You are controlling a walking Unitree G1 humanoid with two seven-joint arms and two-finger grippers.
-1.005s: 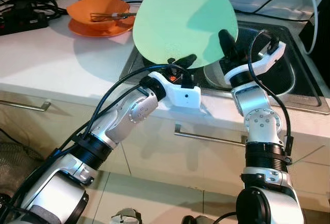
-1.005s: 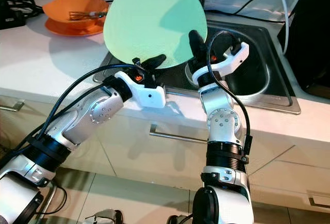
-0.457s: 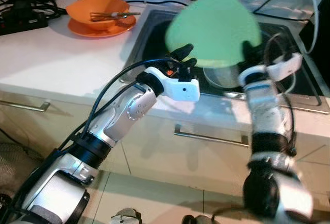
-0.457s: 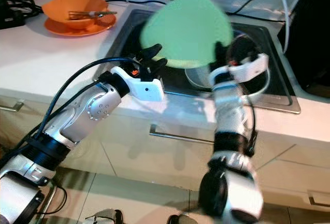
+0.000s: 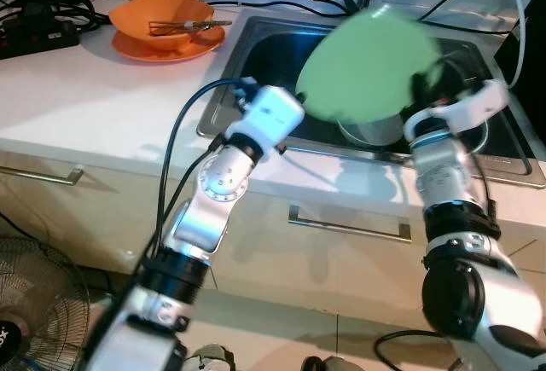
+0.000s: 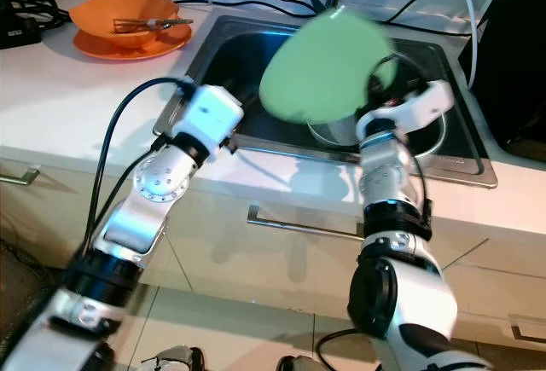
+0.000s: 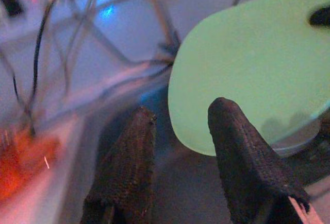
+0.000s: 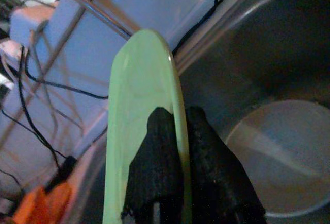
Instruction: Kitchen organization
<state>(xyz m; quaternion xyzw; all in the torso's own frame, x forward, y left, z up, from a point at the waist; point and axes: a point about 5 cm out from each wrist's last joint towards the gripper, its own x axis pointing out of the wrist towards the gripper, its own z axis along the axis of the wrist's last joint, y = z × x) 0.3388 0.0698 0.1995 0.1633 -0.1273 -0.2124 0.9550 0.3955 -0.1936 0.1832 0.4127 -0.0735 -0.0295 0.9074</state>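
I have the right gripper [image 8: 172, 131] pinched on the rim of the green plate [image 5: 367, 62], one finger on each face, and the plate hangs tilted over the sink [image 5: 256, 43], just above the metal pot [image 5: 375, 128] sitting in the basin. My left gripper [image 7: 180, 131] is off the plate, its fingers parted with nothing between them, pointing toward the plate's near edge. The head views are smeared by motion, so I can't say exactly how steep the tilt is. I judge the plate stiff and light, probably plastic or melamine, smooth enough to slide in a single rim pinch and prone to swinging about that one point. A deeper bite on the rim would steady it. An orange bowl [image 5: 164, 14] sits on the counter [image 5: 77, 89], well apart.
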